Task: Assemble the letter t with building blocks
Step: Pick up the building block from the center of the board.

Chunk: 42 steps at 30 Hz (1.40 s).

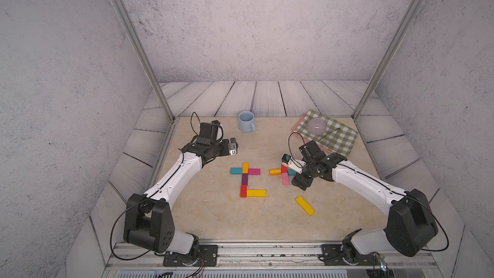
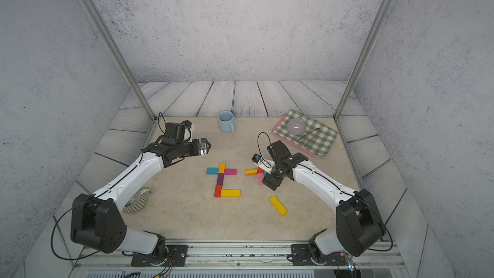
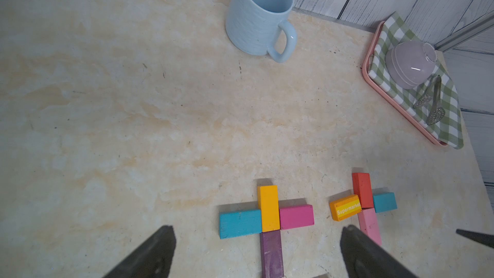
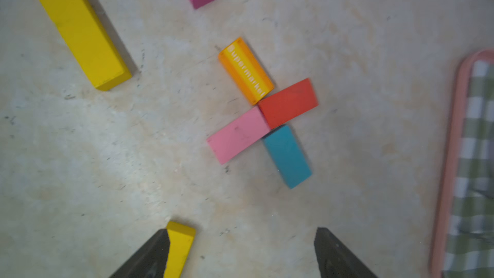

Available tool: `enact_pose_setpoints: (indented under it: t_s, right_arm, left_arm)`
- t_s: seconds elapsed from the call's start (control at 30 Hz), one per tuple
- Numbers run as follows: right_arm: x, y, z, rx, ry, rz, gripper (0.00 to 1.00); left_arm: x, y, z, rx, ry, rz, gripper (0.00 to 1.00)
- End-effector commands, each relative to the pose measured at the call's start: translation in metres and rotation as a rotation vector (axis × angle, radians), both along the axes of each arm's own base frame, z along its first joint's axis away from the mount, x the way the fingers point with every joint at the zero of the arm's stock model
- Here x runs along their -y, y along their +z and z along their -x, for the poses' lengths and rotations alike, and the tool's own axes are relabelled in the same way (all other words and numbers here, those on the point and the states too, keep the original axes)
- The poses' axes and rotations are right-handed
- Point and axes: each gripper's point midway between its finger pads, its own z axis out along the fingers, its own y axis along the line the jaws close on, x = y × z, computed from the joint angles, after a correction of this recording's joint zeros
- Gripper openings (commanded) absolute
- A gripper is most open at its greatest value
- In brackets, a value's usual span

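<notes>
While both arms reach over the beige marbled tabletop (image 1: pixel 213 215), the building blocks lie flat near its middle in two groups. In both top views the larger group has a stem of three blocks end to end: an orange block (image 1: pixel 245 167) farthest from the robot, a purple block (image 1: pixel 244 179), then a red block (image 1: pixel 243 190). A teal block (image 1: pixel 236 171) and a magenta block (image 1: pixel 254 171) touch the orange one on either side as a crossbar, and a long yellow block (image 1: pixel 256 193) juts from the red one toward the robot's right. Just beside this sits a smaller cross: a second red block (image 4: pixel 287 102) and a pale pink block (image 4: pixel 238 135) end to end, flanked by a slightly tilted orange block printed "Supermarket" (image 4: pixel 246 70) and a second teal block (image 4: pixel 287 156). A loose yellow block (image 1: pixel 304 205) lies alone at an angle, nearer the robot. The left gripper (image 3: pixel 257 234) hangs short of the larger group, its fingers spread wide and empty. The right gripper (image 4: pixel 242 232) hovers by the smaller cross, its fingers also wide apart with nothing held between them. At the far edge stand a light-blue mug (image 1: pixel 246 121) and a pink tray (image 3: pixel 366 76) with a green checked cloth (image 1: pixel 339 137) and an upturned lilac bowl (image 1: pixel 316 126).
</notes>
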Motion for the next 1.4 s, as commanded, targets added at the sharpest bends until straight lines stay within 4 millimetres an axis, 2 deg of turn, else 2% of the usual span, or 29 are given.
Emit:
enact_pose_setpoints:
  t_s: [0.0,0.23,0.4,0.47,0.6,0.7,0.8,0.83,0.87,0.97,1.13,1.23,1.37]
  right_arm:
    - [-0.003,-0.011,0.022,-0.079,-0.123,-0.051,0.86]
    - [0.009,-0.034,0.039,-0.167,-0.193,0.001,0.82]
    - [0.001,-0.027,0.039,-0.217,-0.225,-0.005,0.81]
    - [-0.01,-0.018,0.045,-0.226,-0.197,-0.012,0.81]
    - [-0.015,0.001,0.042,-0.102,-0.209,0.035,0.83]
    - [-0.022,0.018,0.042,-0.058,-0.259,-0.045,0.84]
    - [-0.011,0.038,0.03,-0.064,-0.566,-0.124,0.9]
    - [-0.016,0.04,0.033,-0.119,-0.576,-0.14,0.93]
    - [-0.019,0.038,0.036,-0.151,-0.566,-0.136,0.95]
    - [-0.008,0.012,0.041,-0.198,-0.684,-0.079,0.95]
    - [-0.002,-0.031,0.071,-0.372,-0.715,0.012,0.94]
    - [0.006,-0.041,0.076,-0.397,-0.751,0.039,0.92]
    - [0.021,-0.057,0.083,-0.434,-0.771,0.167,0.9]
  left_arm:
    - [-0.002,-0.001,-0.001,-0.001,0.0,0.006,0.99]
    - [-0.002,0.002,0.001,0.005,-0.002,0.009,0.99]
    - [-0.003,0.002,0.0,0.007,0.002,0.006,0.99]
    - [-0.003,0.002,0.0,0.007,0.003,0.006,0.99]
    - [-0.003,0.001,0.0,0.006,0.003,0.007,0.99]
    - [-0.001,0.001,0.0,0.004,0.0,0.013,0.99]
    - [-0.001,0.0,0.0,0.0,0.0,0.012,0.99]
    - [-0.002,0.0,0.0,0.0,0.001,0.011,0.99]
    - [-0.002,0.0,0.0,0.002,0.002,0.01,0.99]
    - [-0.002,0.0,0.0,0.003,0.002,0.011,0.99]
    - [-0.002,0.0,0.0,0.005,0.004,0.008,0.99]
    - [-0.002,0.0,0.0,0.001,0.003,0.013,0.99]
    - [-0.001,0.0,0.0,0.001,0.001,0.014,0.99]
